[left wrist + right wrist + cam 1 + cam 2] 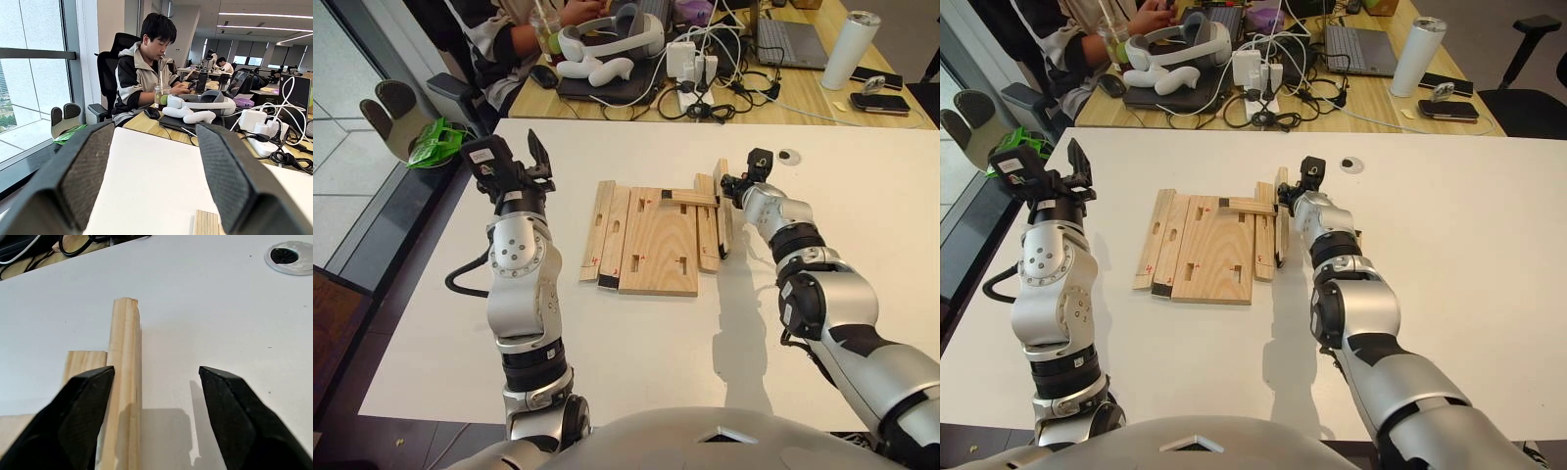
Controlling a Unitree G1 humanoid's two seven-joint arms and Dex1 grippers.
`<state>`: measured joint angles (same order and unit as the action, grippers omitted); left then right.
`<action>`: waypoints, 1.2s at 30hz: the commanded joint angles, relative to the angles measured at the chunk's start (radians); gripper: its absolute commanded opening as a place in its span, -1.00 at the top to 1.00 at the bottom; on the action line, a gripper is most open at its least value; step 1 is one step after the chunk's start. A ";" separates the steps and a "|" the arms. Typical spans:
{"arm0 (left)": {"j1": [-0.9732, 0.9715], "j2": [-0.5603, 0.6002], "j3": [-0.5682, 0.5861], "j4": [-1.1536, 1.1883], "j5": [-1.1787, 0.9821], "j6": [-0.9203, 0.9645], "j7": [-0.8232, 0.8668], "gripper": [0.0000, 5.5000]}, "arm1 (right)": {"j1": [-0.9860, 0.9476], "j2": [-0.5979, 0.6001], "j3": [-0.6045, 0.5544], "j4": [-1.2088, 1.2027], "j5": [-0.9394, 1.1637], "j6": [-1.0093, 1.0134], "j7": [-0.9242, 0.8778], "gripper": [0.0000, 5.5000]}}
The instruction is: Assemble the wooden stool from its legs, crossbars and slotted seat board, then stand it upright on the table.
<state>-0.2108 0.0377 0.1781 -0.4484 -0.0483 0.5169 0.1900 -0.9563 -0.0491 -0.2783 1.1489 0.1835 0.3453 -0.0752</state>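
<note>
Right gripper (pixel 156 374), spread wide and empty, hovers at the outermost wooden leg (pixel 123 342) (likely light, stiff, smooth); best gripped across its narrow mid-length.

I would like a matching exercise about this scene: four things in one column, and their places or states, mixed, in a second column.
Things
1. seat board
2. left gripper
3. right gripper
4. white tumbler

Places or states
A. upright on the far desk
B. open, at the outermost wooden strip
C. flat on the white table, wooden pieces on both sides
D. open, near the table's left edge, apart from the wood

Pairs: 1-C, 2-D, 3-B, 4-A
</note>
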 commanded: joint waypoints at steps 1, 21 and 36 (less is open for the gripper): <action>-0.008 0.004 -0.004 0.008 0.011 0.008 -0.003 -0.10 | -0.025 0.004 -0.015 0.061 0.015 -0.011 0.025 -0.06; -0.017 0.008 0.001 0.016 0.011 0.008 -0.004 -0.10 | 0.046 0.025 0.019 0.058 -0.001 0.020 0.088 0.99; 0.019 0.001 0.020 -0.027 0.021 0.018 0.009 -0.10 | 0.471 0.149 0.099 -0.940 0.113 0.673 0.005 0.99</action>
<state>-0.2019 0.0380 0.1946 -0.4608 -0.0361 0.5202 0.1933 -0.5687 0.0991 -0.2082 0.3888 0.2878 0.9090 -0.0480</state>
